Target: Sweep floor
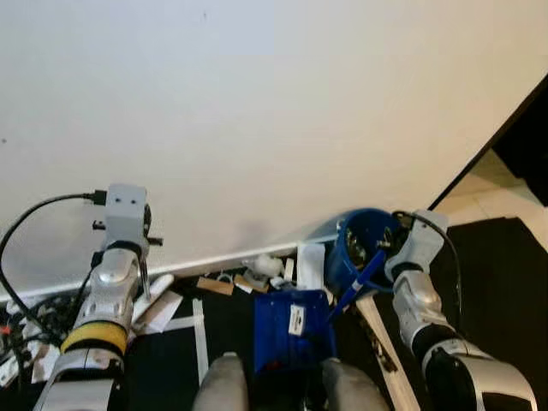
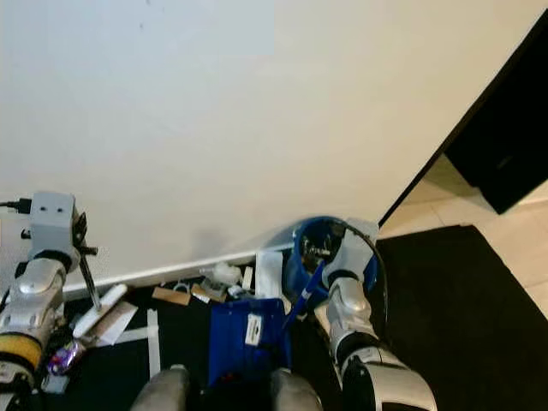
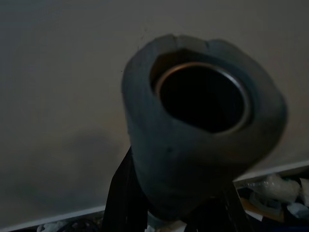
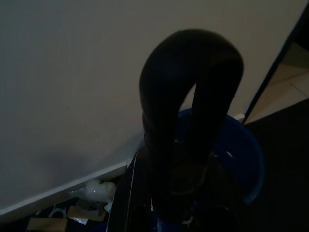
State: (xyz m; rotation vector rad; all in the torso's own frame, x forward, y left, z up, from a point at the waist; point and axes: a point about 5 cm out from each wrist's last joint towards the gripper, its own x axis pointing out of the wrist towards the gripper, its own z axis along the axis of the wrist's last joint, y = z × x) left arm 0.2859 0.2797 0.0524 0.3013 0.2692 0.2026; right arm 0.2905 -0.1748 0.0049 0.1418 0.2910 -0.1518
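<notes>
Nearest the robot's feet, the blue dustpan point(image 1: 293, 330) sits on the dark floor point(image 1: 505, 282), its slim blue handle running up to the right gripper point(image 1: 383, 253), whose jaws seem closed on it. The left gripper point(image 3: 193, 145) clasps a grey tubular broom handle point(image 3: 203, 101). Farther off, the litter point(image 1: 248, 276) lies strewn along the baseboard point(image 1: 214, 261) beside a blue bucket point(image 1: 360, 244), so a hasty stroke could scatter scraps past the pan or knock the bucket over.

dark floor point(image 1: 497, 282) bears paper scraps point(image 1: 257, 272) along the white baseboard point(image 1: 214, 261).

Grey hollow handle end point(image 3: 203, 135) against wall point(image 3: 63, 96), litter point(image 3: 275, 191) below
</notes>
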